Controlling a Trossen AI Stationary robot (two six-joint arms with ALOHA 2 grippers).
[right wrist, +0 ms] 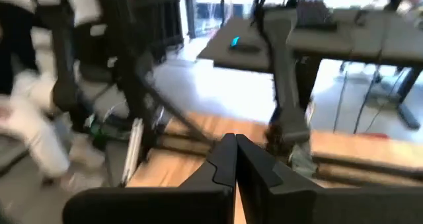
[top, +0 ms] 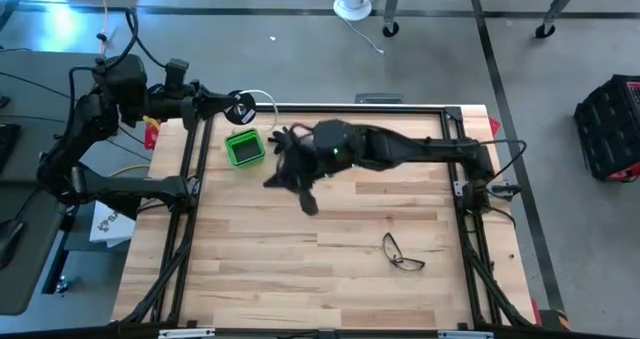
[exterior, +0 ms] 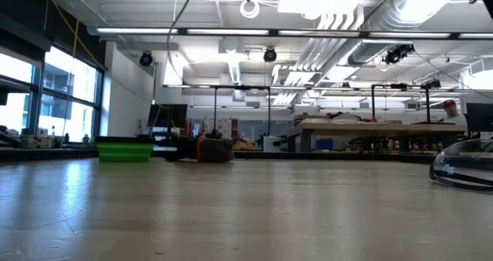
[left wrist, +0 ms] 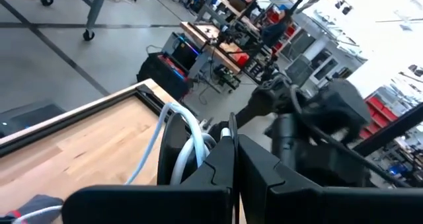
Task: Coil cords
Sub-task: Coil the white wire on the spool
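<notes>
1. Table (top: 330,269): a pale wooden top edged by a black frame, filling the middle of the high view.
2. Right arm: it reaches across the far half of the table toward the left, and its right gripper (top: 283,159) hangs above the wood just beside the green box. In the right wrist view its two fingers (right wrist: 225,159) meet with no gap and hold nothing.
3. Left arm: it stands off the table's left edge and stretches along the far rail. Its left gripper (top: 228,105) sits at the far left corner of the frame. In the left wrist view the fingers (left wrist: 225,159) are pressed together, with the cord's loops lying against them; I cannot tell whether they actually pinch it.
4. Green box (top: 244,146): a small open container on the table near the far left corner.
5. Glasses (top: 402,253): clear-lensed, lying well apart from both grippers toward the near right.
6. Cord (top: 262,98): a thin white loop curving out past the left gripper's tip at the far rail.
7. Reel (top: 241,109): small, round and black, right at the left gripper's tip where the cord starts.
</notes>
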